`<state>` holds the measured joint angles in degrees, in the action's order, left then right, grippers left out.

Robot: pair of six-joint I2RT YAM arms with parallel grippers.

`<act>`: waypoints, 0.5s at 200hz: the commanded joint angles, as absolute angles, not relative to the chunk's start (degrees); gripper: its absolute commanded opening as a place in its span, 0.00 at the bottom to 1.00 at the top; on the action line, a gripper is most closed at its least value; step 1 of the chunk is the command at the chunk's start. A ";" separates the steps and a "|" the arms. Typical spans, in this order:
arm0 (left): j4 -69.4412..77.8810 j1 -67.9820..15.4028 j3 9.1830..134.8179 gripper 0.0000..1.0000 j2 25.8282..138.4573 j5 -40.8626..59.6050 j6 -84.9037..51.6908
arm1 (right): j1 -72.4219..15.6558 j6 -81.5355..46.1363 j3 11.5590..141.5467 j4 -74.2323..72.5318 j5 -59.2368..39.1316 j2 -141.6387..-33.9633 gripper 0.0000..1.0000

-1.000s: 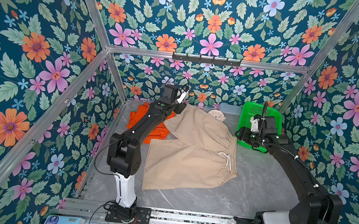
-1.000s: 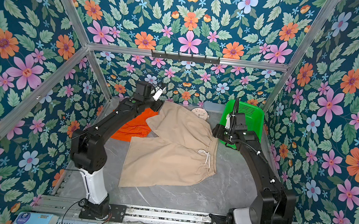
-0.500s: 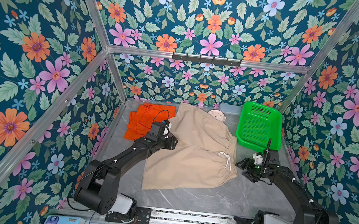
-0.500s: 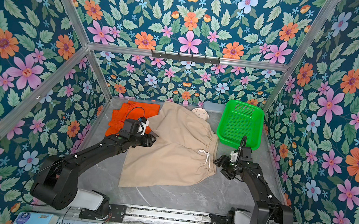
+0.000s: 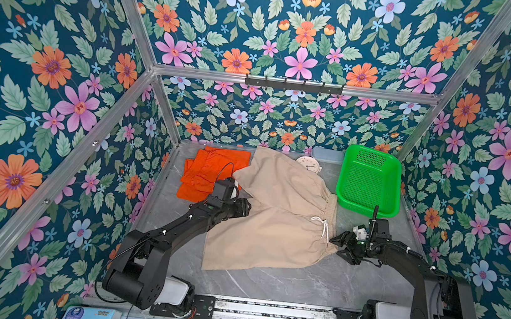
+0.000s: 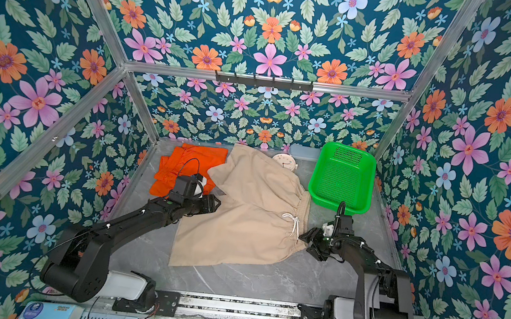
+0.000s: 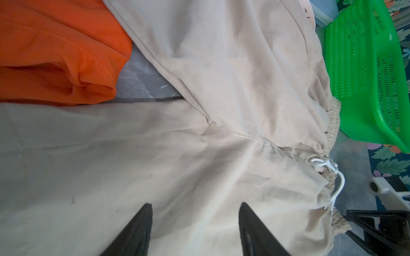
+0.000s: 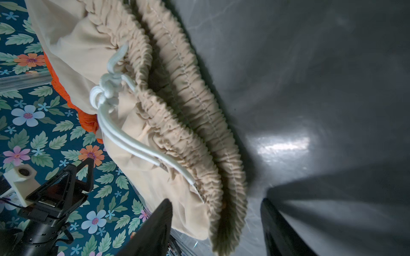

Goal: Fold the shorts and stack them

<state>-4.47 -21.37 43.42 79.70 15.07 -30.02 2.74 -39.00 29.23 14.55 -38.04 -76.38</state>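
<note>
Lying flat on the grey marbled bench (image 5: 283, 281), the beige shorts (image 5: 274, 214) reach both pincers. The left pincer (image 7: 195, 212) hangs open above smooth leg cloth, with the crumpled orange shorts (image 5: 210, 171) just beyond it. The right pincer (image 8: 217, 202) has its jaws apart, straddling the end of the gathered elastic waistband (image 8: 193, 106), with bare bench behind it.

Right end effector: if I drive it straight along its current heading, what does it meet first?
Most likely the elastic waistband of the beige shorts: the right end effector is open, with the waistband's near end between its jaws. Depth is unclear.

Green basket (image 5: 368, 179) at back — round clock (image 5: 309, 164) nearby
</note>
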 commanded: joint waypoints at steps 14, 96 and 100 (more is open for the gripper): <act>-2.19 -21.27 43.34 0.63 80.16 15.48 -31.41 | 2.46 -40.91 29.03 8.73 -38.89 -78.97 0.51; 0.64 -21.18 40.16 0.64 79.05 16.96 -36.53 | -2.67 -44.68 26.99 8.50 -34.48 -75.97 0.04; 0.49 -21.19 40.04 0.65 78.85 16.96 -36.82 | -3.01 -45.21 26.63 8.73 -34.04 -75.07 0.04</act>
<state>-1.13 -21.30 40.36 79.68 16.16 -34.46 -1.28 -42.33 27.90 7.92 -36.77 -77.97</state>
